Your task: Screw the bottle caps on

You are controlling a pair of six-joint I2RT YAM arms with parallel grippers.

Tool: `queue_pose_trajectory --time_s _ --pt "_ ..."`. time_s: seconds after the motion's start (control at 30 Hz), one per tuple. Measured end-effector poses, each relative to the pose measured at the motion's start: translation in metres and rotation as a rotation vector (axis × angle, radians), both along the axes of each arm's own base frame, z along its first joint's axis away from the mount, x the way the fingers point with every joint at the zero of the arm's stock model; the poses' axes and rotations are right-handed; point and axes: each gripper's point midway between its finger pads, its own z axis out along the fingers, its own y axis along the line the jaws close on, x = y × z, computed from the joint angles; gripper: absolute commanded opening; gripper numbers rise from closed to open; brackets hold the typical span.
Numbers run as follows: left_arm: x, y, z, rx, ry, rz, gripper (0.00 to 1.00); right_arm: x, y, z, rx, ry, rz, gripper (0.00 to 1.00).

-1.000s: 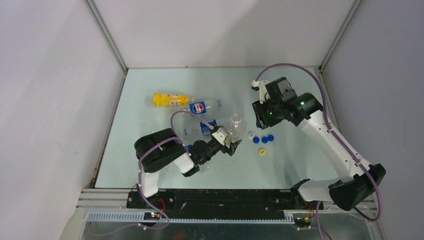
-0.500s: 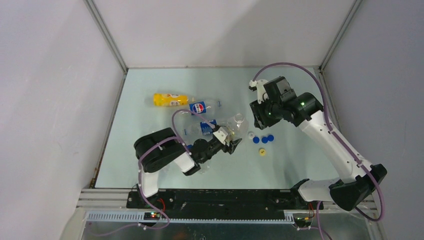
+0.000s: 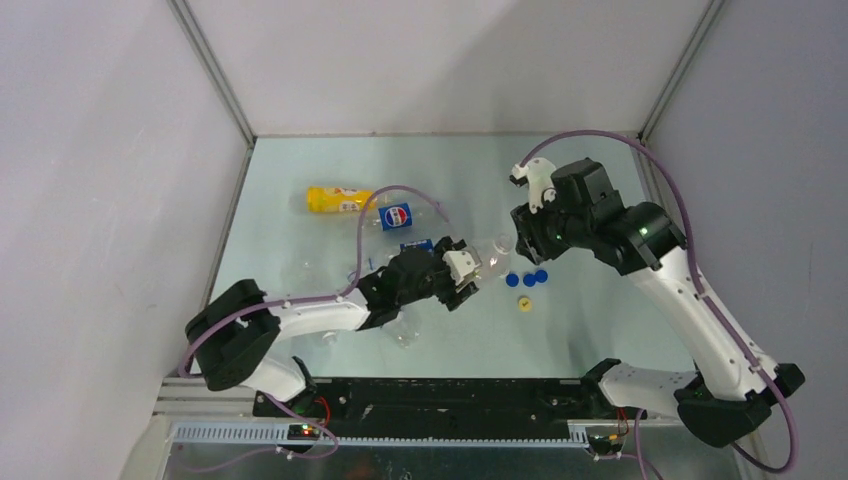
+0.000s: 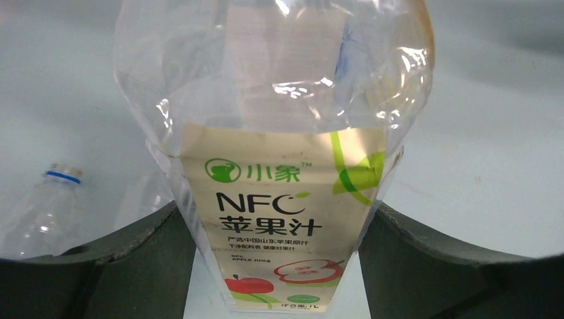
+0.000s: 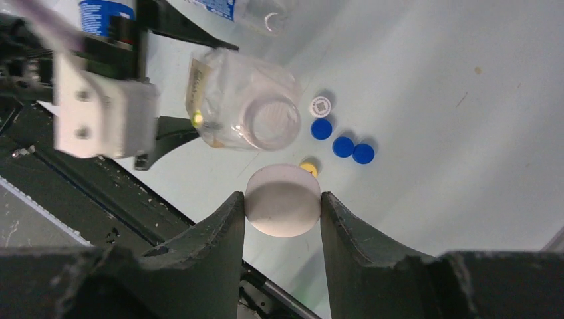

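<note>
While clamping the yellowish-labelled bottle in the left gripper, leaving blue caps loose beside it. Pinching a white cap in the right gripper, just beside the bottle's open mouth. Leaving a yellow-orange bottle lying beyond.

Glossy clear crinkled plastic bottle, matt white plastic cap, smooth matt tabletop
</note>
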Motion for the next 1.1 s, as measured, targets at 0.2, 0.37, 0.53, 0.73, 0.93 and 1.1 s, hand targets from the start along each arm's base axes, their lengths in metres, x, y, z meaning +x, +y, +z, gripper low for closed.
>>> queue_pose_trajectory --time_s 0.2,0.37,0.53,0.73,0.93,1.1 --pt "-0.027 0.018 -0.024 0.241 0.111 -0.115 0.0 -0.011 0.004 0.011 0.028 -0.036 0.071 0.06" --pt "-0.047 0.049 -0.017 0.346 0.106 -0.167 0.0 -0.019 0.011 0.013 0.053 -0.056 0.152 0.0" --pt "-0.059 0.072 -0.003 0.406 0.05 -0.211 0.0 -0.041 0.024 0.016 0.128 -0.098 0.318 0.0" --pt "-0.065 0.086 0.013 0.424 -0.013 -0.239 0.0 -0.064 0.042 0.019 0.198 -0.18 0.518 0.0" --pt "-0.067 0.089 0.025 0.43 -0.037 -0.252 0.0 -0.069 0.058 0.019 0.187 -0.24 0.66 0.0" --pt "-0.068 0.089 0.037 0.415 -0.048 -0.259 0.0 -0.077 0.066 0.01 0.145 -0.274 0.77 0.0"
